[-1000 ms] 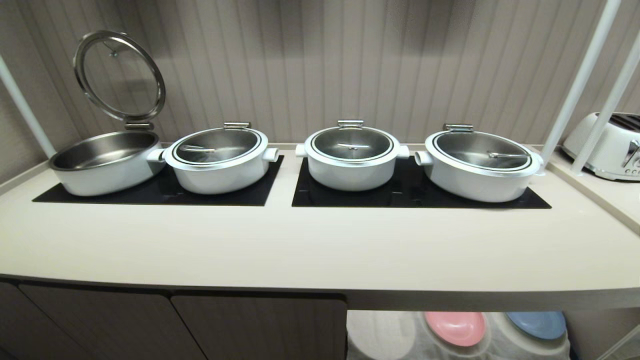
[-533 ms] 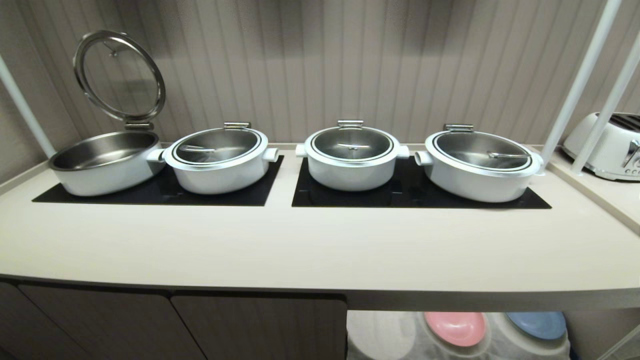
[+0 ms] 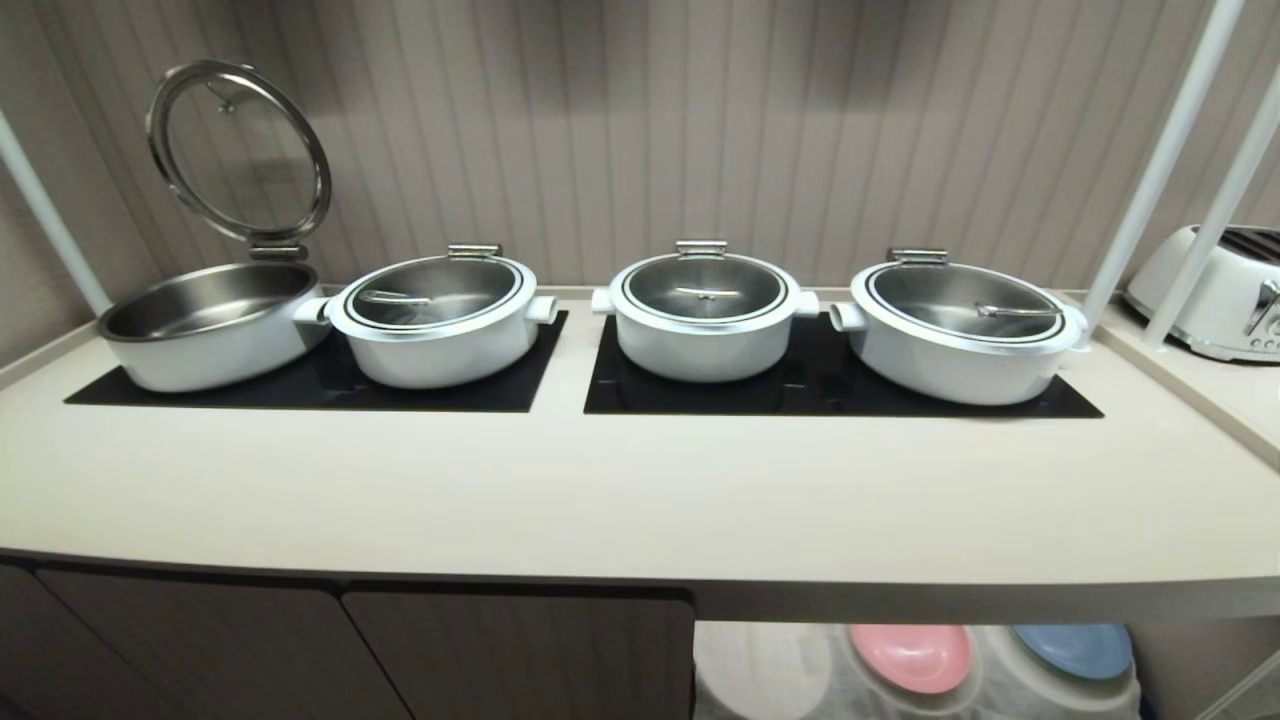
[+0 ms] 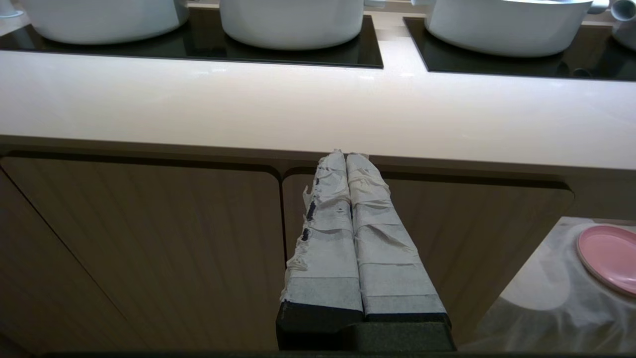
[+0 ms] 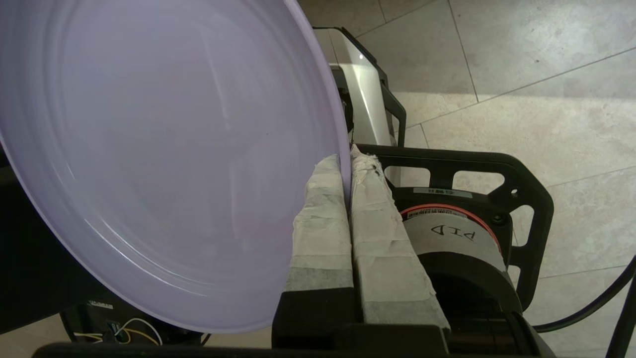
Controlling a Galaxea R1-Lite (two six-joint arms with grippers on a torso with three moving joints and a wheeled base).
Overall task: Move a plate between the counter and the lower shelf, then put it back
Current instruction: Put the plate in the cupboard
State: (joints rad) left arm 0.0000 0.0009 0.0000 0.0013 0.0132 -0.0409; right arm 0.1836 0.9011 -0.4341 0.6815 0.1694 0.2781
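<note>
Head view: the counter spans the frame, four pots on its black hobs; a pink plate lies on the lower shelf, lower right. Left wrist view: left gripper, fingers pressed together, empty, centre frame before the cabinet doors. Right wrist view: right gripper clenched on the rim of the plate, filling the upper left.

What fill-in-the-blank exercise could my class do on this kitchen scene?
1. The right gripper is shut on the rim of the ____ plate.
2. Of four pots on the counter, ____ has its lid raised.
3. Beside the pink plate on the lower shelf lies a ____ plate.
Missing words: lilac; one; blue
</note>
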